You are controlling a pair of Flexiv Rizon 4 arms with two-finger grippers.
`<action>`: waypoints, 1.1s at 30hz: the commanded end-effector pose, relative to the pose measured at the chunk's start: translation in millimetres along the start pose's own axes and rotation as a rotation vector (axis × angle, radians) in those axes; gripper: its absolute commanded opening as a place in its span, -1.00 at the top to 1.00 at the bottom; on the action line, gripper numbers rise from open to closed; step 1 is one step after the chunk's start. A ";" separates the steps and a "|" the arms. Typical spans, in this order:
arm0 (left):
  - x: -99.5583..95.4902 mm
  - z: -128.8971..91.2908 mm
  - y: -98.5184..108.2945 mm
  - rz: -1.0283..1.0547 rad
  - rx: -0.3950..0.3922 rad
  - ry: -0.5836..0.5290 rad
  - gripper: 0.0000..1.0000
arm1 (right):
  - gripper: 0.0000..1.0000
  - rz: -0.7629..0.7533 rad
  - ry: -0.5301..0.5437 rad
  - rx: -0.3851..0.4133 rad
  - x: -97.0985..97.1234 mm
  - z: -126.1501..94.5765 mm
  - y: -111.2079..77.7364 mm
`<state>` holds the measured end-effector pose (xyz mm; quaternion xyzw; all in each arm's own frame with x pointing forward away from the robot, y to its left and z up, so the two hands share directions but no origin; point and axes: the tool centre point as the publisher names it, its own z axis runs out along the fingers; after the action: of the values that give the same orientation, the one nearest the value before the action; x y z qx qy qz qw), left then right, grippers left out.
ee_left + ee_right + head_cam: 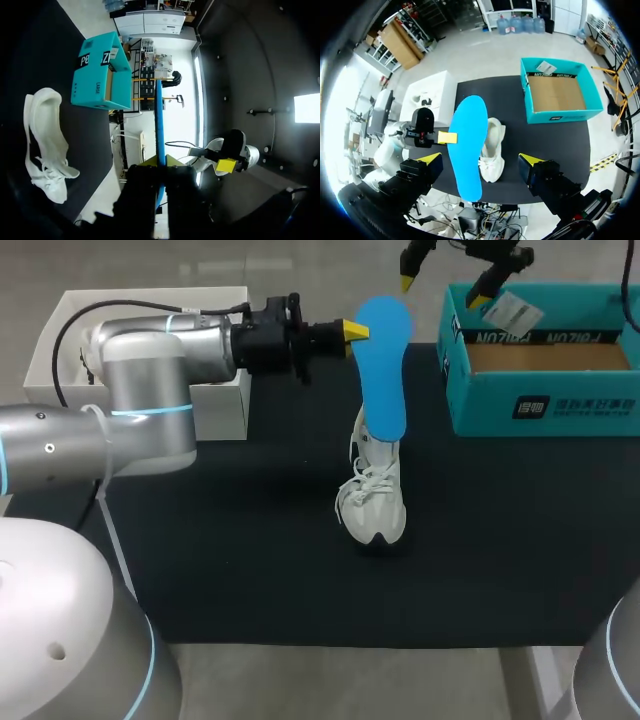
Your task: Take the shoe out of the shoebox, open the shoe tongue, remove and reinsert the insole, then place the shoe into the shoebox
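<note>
A bright blue insole (384, 365) hangs above the black mat with my left gripper (356, 332) shut on its edge. In the left wrist view the insole (160, 120) shows edge-on, running out from between the yellow tips of the left gripper (159, 161). The white shoe (373, 498) lies on the mat below, apart from the insole; it also shows as shoe (46, 145) and shoe (493, 150). My right gripper (443, 290) hovers high by the near-left corner of the teal shoebox (540, 405), open and holding nothing. From its own view, the right gripper (481, 160) looks down on the insole (468, 145) and the shoebox (555, 116).
A white open box (215, 405) stands at the mat's far left, behind my left arm. A loose white card (515, 310) lies at the teal shoebox's back rim. The black mat (250, 560) covers the table around the shoe.
</note>
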<state>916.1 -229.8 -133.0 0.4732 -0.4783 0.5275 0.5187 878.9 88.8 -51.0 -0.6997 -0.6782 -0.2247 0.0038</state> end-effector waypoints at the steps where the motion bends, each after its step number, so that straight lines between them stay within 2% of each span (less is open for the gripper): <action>1: 0.9 -2.5 4.2 0.003 0.012 0.002 1.00 | -1.00 -0.004 0.238 -0.039 -18.4 4.0 -7.2; 16: 3.6 -8.5 8.3 0.005 0.018 -0.005 1.00 | -1.00 -0.004 0.238 -0.039 -18.4 4.0 -7.2; 17: 3.6 -8.4 8.3 0.005 0.017 -0.005 1.00 | -1.00 0.012 0.362 -0.057 -19.4 5.2 -6.9; 19: 4.6 -8.8 7.6 0.005 0.015 -0.003 1.00 | -1.00 0.015 0.520 -0.093 -24.4 8.8 -7.4; 21: 5.8 -9.1 6.7 0.006 0.015 -0.002 1.00 | -1.00 -0.001 0.604 -0.103 -28.5 13.9 -9.3; 23: 7.4 -9.1 5.7 0.011 0.015 -0.005 1.00 | -1.00 -0.019 0.747 -0.122 -31.7 17.2 -11.5; 28: 9.7 -10.0 3.9 0.017 0.016 -0.005 1.00 | -1.00 -0.049 1.016 -0.125 -37.3 28.5 -18.3; 33: 7.2 -11.7 1.7 0.011 0.019 -0.009 1.00 | -1.00 0.003 1.101 -0.107 -42.1 38.8 -20.3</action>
<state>913.9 -217.4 -126.1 0.4783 -0.4778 0.5330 0.5087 875.7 66.2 -92.7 -0.6109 -0.6496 -0.4255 0.1544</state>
